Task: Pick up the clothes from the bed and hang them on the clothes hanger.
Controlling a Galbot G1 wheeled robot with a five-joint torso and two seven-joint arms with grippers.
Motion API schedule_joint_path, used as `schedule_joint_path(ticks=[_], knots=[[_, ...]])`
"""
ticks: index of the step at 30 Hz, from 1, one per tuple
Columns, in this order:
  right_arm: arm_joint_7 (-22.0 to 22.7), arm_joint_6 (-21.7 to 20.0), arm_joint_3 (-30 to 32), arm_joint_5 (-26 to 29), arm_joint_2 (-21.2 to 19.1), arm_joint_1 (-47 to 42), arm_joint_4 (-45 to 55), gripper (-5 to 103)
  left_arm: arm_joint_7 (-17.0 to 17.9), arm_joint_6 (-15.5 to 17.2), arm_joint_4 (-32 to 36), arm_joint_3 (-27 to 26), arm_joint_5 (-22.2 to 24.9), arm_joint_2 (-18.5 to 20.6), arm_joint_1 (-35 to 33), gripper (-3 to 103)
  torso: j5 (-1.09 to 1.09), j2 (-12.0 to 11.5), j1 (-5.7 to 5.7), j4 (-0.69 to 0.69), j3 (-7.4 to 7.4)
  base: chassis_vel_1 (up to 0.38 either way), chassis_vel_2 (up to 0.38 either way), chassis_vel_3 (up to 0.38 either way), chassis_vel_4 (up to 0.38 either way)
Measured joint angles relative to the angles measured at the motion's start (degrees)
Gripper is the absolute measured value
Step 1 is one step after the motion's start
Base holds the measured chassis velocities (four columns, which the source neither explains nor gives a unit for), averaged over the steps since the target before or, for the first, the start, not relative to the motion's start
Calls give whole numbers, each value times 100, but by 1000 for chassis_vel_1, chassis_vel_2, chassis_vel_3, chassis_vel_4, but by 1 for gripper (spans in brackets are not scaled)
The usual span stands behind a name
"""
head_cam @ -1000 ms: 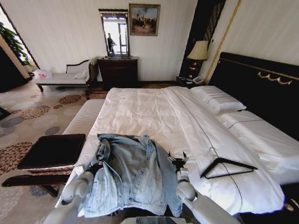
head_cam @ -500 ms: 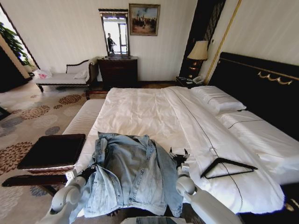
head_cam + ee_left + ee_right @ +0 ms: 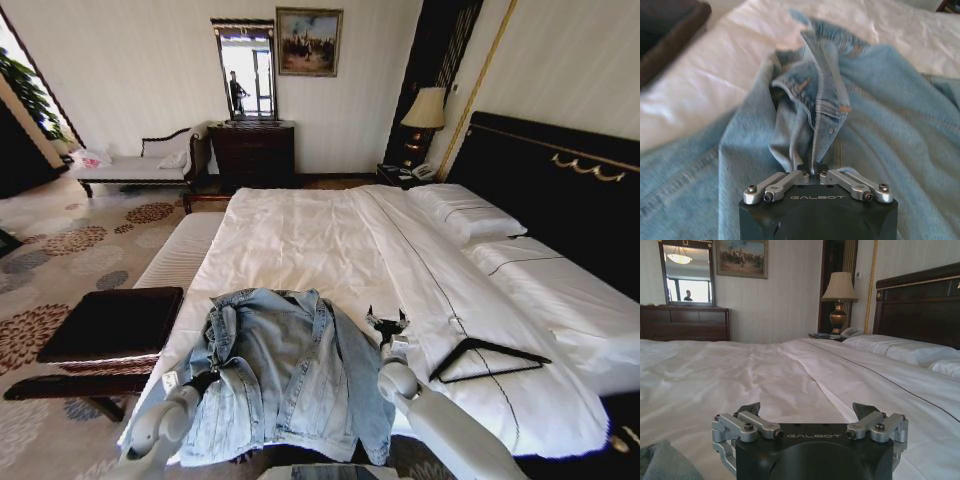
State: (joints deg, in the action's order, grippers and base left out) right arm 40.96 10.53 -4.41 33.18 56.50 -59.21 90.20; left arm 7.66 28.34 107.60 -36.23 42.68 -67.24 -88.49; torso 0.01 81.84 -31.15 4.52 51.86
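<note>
A bunched fold of the denim jacket (image 3: 840, 100) is pinched between the closed jaws of the left gripper (image 3: 813, 171). The right gripper (image 3: 810, 415) is held with jaws wide apart and empty over the bed (image 3: 740, 375). "GALBOT" is printed behind each pair of jaws.

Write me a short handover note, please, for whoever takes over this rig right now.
Left gripper: jaws shut on a fold of the denim jacket, at the near end of the bed.
Right gripper: jaws open, holding nothing, over the quilt beside the jacket.
Hanger: flat on the quilt, farther to the right.
Done: jacket gripped.
Left: lift it, hang it on the hanger.
</note>
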Motion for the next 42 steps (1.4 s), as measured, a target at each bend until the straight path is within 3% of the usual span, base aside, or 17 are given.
schedule_joint_path(ticks=[2,7,8,10,11,12,14,18,20,22,24,31,42], knots=[[-190,164,41,31,-50,-49,103,100,-21,-247,284,-212,-297,-70,-185,17,-1,0,0,-1,0,0,0,0,0],[-677,441,225,148,-119,-211,378,100,-36,-510,866,-502,-433,-249,-538,28,-1,0,0,-1,0,0,0,0,0],[-935,604,349,249,-167,-315,566,100,-38,-650,1243,-630,-474,-361,-745,39,-1,0,0,-1,0,0,0,0,0],[-1163,810,448,295,-206,-389,690,100,-50,-776,1513,-703,-539,-450,-869,39,1,0,0,-1,0,0,0,0,0],[-1421,1052,584,304,-254,-465,781,100,-69,-957,1783,-787,-679,-559,-978,50,1,0,1,-1,-1,0,0,0,0],[-1700,1232,755,301,-301,-561,860,100,-92,-1170,2011,-869,-900,-676,-1052,50,0,0,1,-2,-1,0,0,0,0],[-2075,1451,1082,301,-382,-738,1017,100,-147,-1428,2396,-999,-1204,-883,-1131,61,1,0,1,0,-1,0,0,0,0],[-2443,1581,1582,343,-505,-1110,1352,100,-152,-1556,2896,-1109,-1300,-1098,-1229,71,0,0,0,-1,0,0,0,0,0],[-2596,1621,1922,341,-586,-1460,1618,100,-100,-1591,3163,-1142,-1321,-1212,-1265,82,0,0,1,0,-1,0,0,0,0],[-2619,1621,1969,340,-597,-1525,1659,100,-86,-1602,3191,-1148,-1322,-1232,-1265,82,-1,1,1,0,-1,0,0,0,0],[-2755,1638,2213,325,-628,-1909,1921,100,-17,-1673,3268,-1220,-1323,-1357,-1232,97,0,1,1,1,-1,0,0,0,0],[-2937,1710,2445,166,-583,-2424,2170,100,69,-1689,3314,-1340,-1298,-1410,-1242,100,0,1,1,0,-1,0,0,0,0],[-2924,1728,2451,105,-571,-2471,2177,100,119,-1656,3413,-1396,-1304,-1451,-1297,100,-1,0,1,-1,0,0,0,0,0]])
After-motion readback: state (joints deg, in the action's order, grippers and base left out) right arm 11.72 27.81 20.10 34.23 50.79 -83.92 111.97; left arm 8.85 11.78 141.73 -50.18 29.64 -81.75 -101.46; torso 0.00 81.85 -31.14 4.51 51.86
